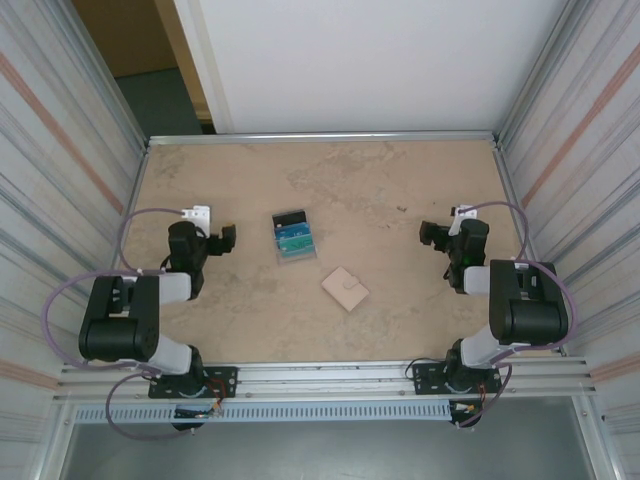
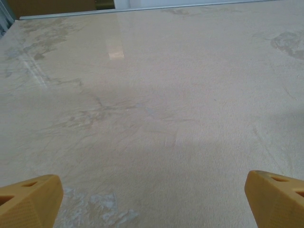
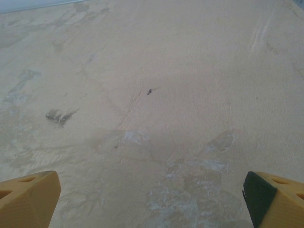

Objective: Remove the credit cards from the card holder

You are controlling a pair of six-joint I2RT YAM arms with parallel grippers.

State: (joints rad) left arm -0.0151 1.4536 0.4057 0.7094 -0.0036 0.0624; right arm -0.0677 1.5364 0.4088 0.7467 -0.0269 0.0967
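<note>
1. The left gripper (image 1: 226, 240) is held wide and empty. The credit cards (image 1: 293, 238) are overlapped in a clear case on the table (image 1: 400, 180), to the right of its fingertips.
2. The right gripper (image 1: 430, 235) is also spread wide with nothing held. The card holder (image 1: 345, 290) lies between the 2 grippers, apart from the cards.
3. The holder appears closed. If a card remains inside, the holder is best pinned flat by 1 gripper while the tab is lifted.

The card holder (image 1: 345, 290) lies on the table (image 1: 400, 180). The credit cards (image 1: 293, 236) lie just behind it and to its left, not touching it. The left gripper (image 1: 230, 240) hangs well to the holder's left, the right gripper (image 1: 428, 235) to its right.
</note>
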